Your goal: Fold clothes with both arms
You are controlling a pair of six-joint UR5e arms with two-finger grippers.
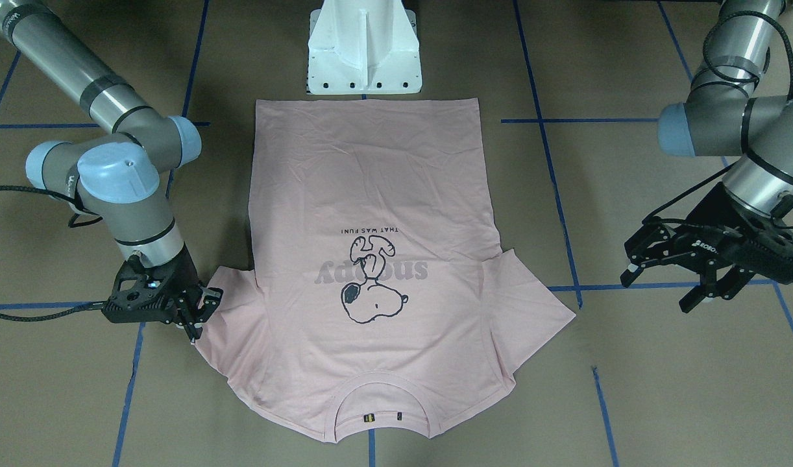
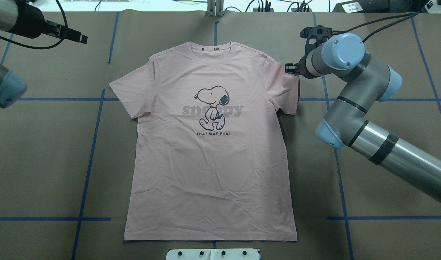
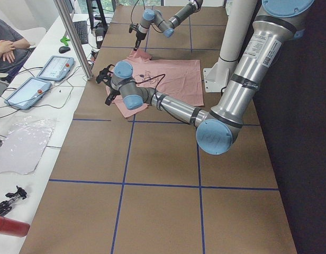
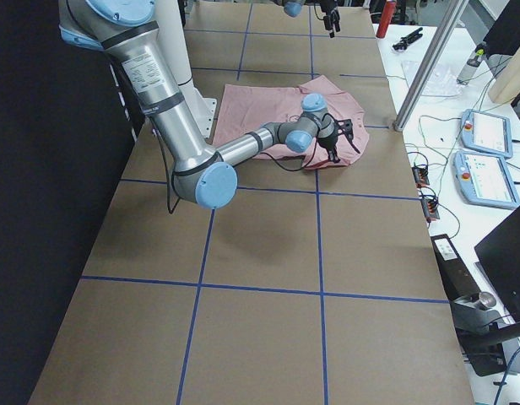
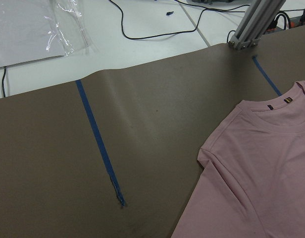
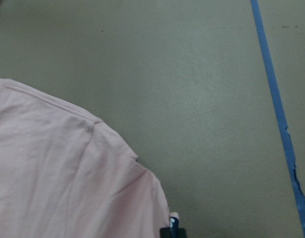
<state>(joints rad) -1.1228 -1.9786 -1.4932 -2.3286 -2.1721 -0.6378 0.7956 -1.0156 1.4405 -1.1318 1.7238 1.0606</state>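
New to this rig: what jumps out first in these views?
A pale pink Snoopy T-shirt lies flat, print up, mid-table, collar away from the robot. The right end effector sits at the edge of one sleeve; it grips the cloth. The left end effector hangs open, off the shirt's other side.

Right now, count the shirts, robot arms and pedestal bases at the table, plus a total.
pink T-shirt: 1
robot arms: 2, left arm and right arm
white pedestal base: 1
Total: 4
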